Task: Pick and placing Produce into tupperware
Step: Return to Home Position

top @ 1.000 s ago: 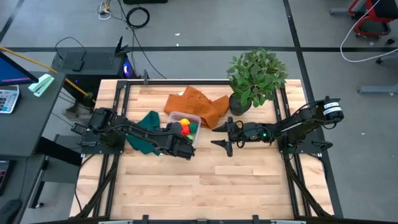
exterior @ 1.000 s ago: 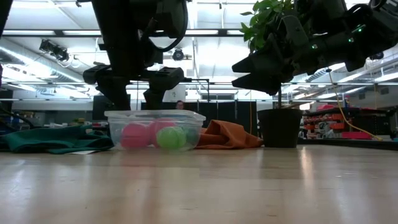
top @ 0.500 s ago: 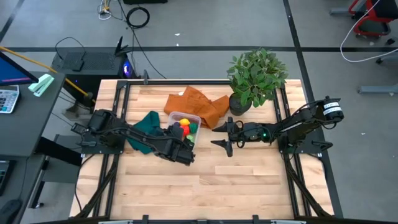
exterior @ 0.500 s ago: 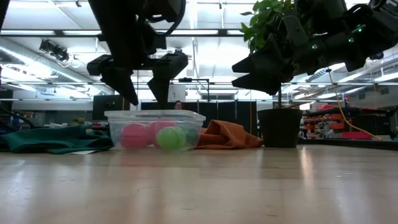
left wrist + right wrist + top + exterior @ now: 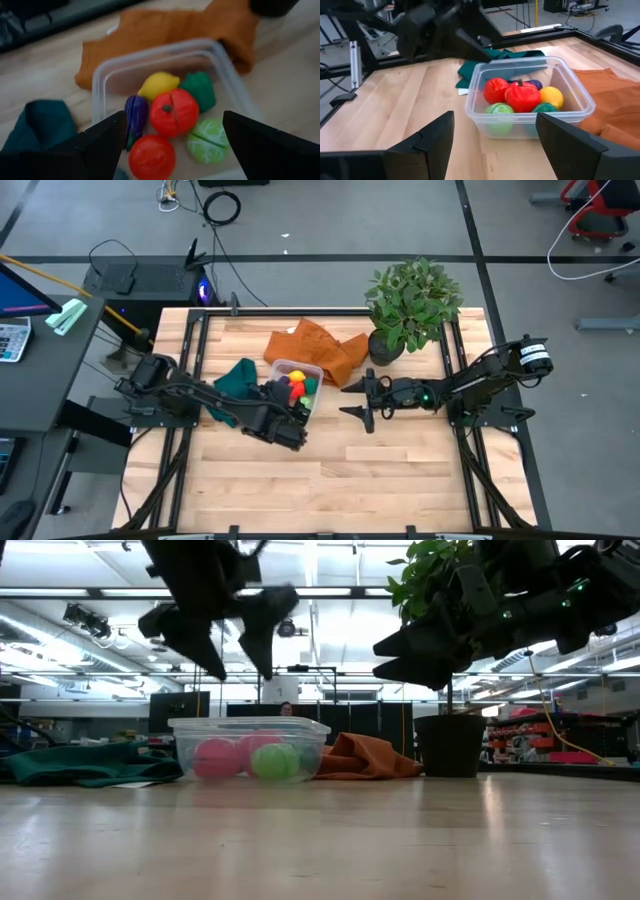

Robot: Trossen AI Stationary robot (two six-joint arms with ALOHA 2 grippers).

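The clear tupperware (image 5: 298,368) (image 5: 250,724) (image 5: 580,107) stands on the table with its far side against the orange cloth. It holds all the produce: two red pieces (image 5: 173,112) (image 5: 151,156), a yellow one (image 5: 157,85), a green one (image 5: 200,90), a purple one (image 5: 135,115) and a yellow-green one (image 5: 207,141). My left gripper (image 5: 292,425) (image 5: 242,672) (image 5: 173,120) hangs open and empty above the box's near side. My right gripper (image 5: 350,400) (image 5: 378,657) (image 5: 495,120) waits open and empty in the air to the right of the box, fingers pointing toward it.
An orange cloth (image 5: 315,345) lies behind and right of the box. A dark green cloth (image 5: 235,385) lies to its left, under my left arm. A potted plant (image 5: 410,305) stands at the far right. Bare wood (image 5: 330,480) spreads across the near half of the table.
My left gripper has risen from just above the box's rim to well clear of it. It has also drawn back toward the table's near-left, staying open. The produce and the box have kept still.
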